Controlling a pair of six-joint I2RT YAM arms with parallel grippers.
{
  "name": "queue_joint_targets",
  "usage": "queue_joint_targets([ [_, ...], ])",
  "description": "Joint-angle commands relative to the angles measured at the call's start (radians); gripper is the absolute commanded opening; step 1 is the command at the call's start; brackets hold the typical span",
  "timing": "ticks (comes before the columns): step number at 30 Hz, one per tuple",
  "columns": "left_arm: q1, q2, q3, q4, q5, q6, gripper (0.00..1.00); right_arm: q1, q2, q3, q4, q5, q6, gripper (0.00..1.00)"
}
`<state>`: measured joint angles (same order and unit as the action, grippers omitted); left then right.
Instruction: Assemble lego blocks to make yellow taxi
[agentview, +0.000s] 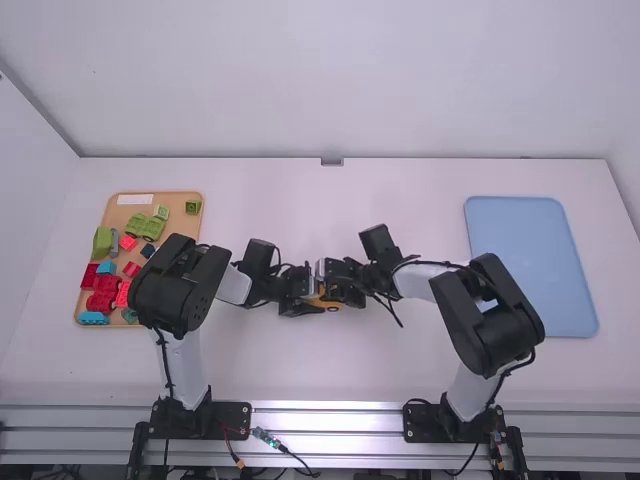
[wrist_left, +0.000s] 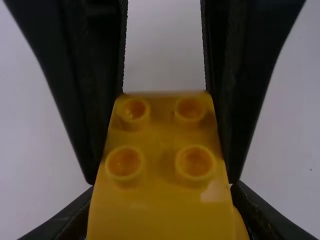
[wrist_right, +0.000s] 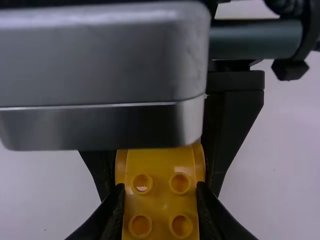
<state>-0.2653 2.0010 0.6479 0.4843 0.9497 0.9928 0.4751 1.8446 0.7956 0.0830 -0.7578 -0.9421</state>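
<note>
Silver housing (wrist_right: 100, 65) crowded my right wrist view.
High view added the brick tray (agentview: 112, 218); my left end effector (agentview: 308, 298) and right end effector (agentview: 338, 292) gripped the yellow block (wrist_right: 161, 205) between their fingers.

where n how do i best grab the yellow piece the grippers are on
Probably by its two side walls, coming in from an end with one finger on each side. The yellow piece is narrow enough to sit between two fingers, and that leaves its studs free. The left gripper and right gripper pinch it this way from opposite ends.
</note>
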Motion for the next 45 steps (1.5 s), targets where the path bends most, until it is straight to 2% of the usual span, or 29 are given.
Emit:
queue_joint_targets([
  [1,-0.01,0.013,0.002,0.002,-0.026,0.026,0.5,0.029,0.036,-0.01,-0.018,0.082,0.003,0.0],
  [24,-0.01,0.013,0.002,0.002,-0.026,0.026,0.46,0.031,0.036,-0.009,-0.046,0.208,0.045,0.0],
  [28,-0.01,0.013,0.002,0.005,-0.026,0.026,0.45,0.047,0.036,-0.01,-0.047,0.222,0.047,0.0],
  [31,-0.01,0.013,0.002,0.004,-0.027,0.025,0.45,0.067,0.036,-0.01,-0.049,0.293,0.057,0.0],
  [35,-0.01,0.013,0.002,0.005,-0.027,0.025,0.45,0.087,0.036,-0.01,-0.053,0.291,0.055,0.0],
  [45,-0.01,0.013,0.002,0.002,-0.026,0.026,0.44,0.075,0.036,-0.01,-0.043,0.28,0.056,0.0],
])
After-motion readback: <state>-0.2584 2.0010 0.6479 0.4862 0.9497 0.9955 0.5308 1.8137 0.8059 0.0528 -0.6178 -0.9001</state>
